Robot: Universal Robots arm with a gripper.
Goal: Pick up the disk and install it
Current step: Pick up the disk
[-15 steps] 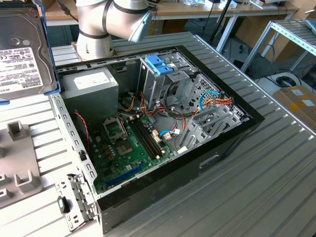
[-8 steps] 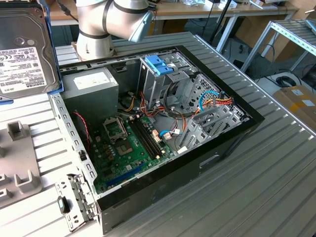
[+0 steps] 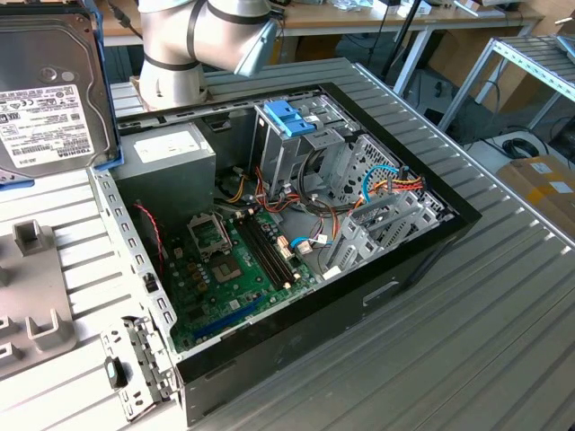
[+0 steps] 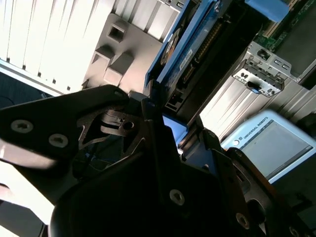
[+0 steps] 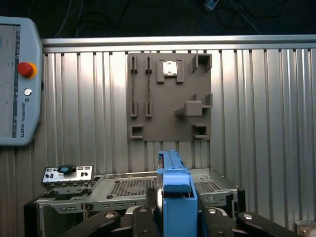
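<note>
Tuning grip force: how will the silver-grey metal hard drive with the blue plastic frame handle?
Probably rigid and heavy for its size: the silver-grey metal hard drive has a solid casing. Its smooth blue plastic frame, between the fingers, may slip.

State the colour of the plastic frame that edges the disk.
Blue. It shows best in the first wrist view, where the disk stands edge-on.

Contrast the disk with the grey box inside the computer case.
The disk is a thin slab; the grey box is bulkier. The disk has a blue frame; the grey box has none. The disk is held aloft in the gripper, outside the computer case; the grey box sits inside it. Both are grey metal with white labels.
</note>
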